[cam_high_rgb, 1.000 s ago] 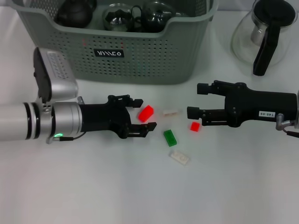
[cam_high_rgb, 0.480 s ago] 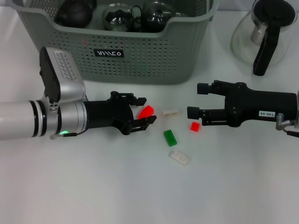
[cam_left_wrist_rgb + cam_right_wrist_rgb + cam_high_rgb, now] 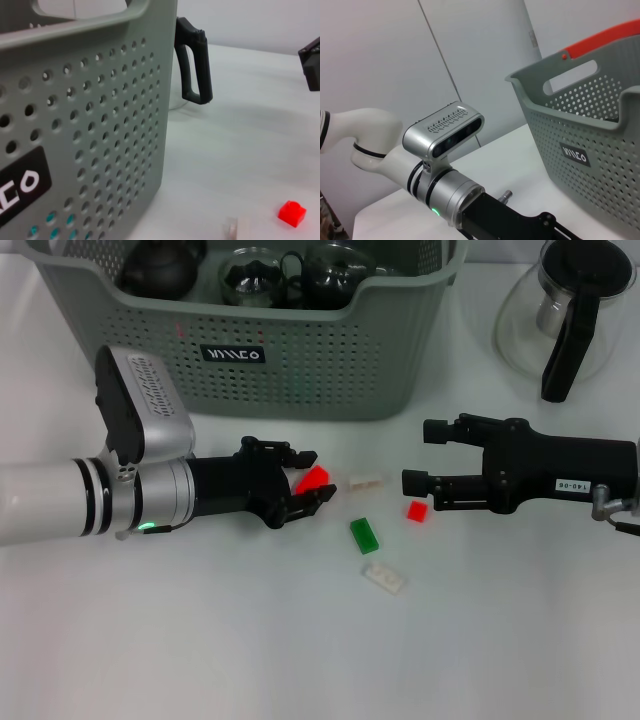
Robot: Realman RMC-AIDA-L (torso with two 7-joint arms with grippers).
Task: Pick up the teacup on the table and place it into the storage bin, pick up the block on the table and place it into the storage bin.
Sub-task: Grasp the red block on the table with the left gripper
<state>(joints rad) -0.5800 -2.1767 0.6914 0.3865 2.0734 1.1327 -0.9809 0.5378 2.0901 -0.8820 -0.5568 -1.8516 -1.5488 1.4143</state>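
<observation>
Head view: left gripper [image 3: 311,480] is closing on the red block [image 3: 312,479] between its fingers, before the storage bin [image 3: 300,350]; right gripper [image 3: 418,455] rests apart, open. Left wrist view: bin wall close, a small red block [image 3: 292,213] on the table [image 3: 250,145].

Two red blocks [image 3: 313,479] [image 3: 417,510], one green block [image 3: 364,536], two whitish blocks [image 3: 366,482] [image 3: 384,579], one storage bin [image 3: 300,360], one glass teapot [image 3: 565,315].

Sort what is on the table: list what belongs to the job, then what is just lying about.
Job things:
storage bin
red block, between the fingers of the left end effector
small red block
green block
two pale blocks

Lying about:
glass teapot
</observation>
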